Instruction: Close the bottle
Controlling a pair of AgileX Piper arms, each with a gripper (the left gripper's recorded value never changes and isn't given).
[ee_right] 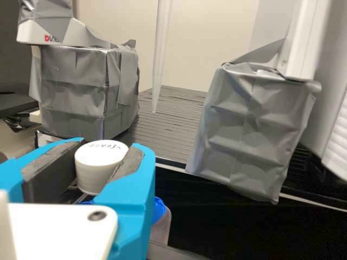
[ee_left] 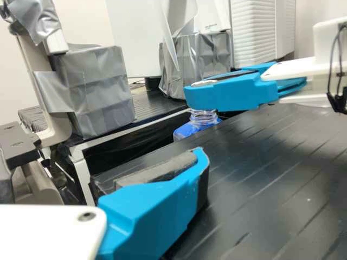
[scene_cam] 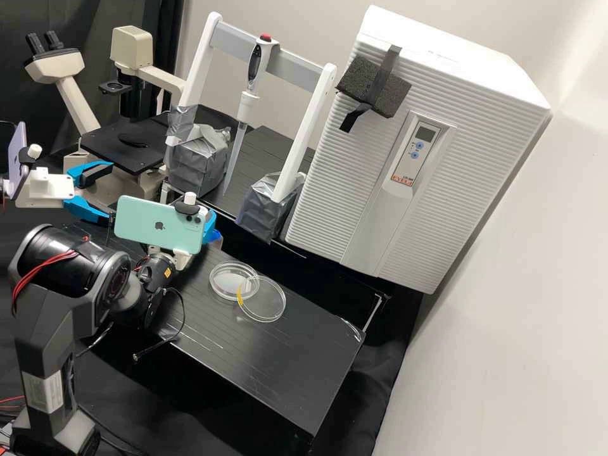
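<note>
Blue fingers of the right gripper are clamped on a white cap, their grey pads pressed to its sides, as we look past them toward two grey-taped blocks. From the left wrist view we see that same gripper side-on, directly above the bottle. The bottle stands upright at the far edge of the black bench, its clear threaded neck uncovered and its body blue below. The finger's underside meets the top of the neck in that view, and we cannot tell whether the cap touches the rim. The left gripper hangs near the bottle, in front of the base of a beige microscope, with its fingers spread apart and nothing between them. One finger of it, grey pad uppermost, lies low over the bench and points toward the bottle. In the high view a mint-green phone mounted at the right arm's wrist hides most of the bottle. Two clear round dishes, overlapping at their edges, lie on the bench just beside that arm. Behind them a pipette hangs from a white stand whose feet are the taped blocks, and a white ribbed cabinet stands beside it.
</note>
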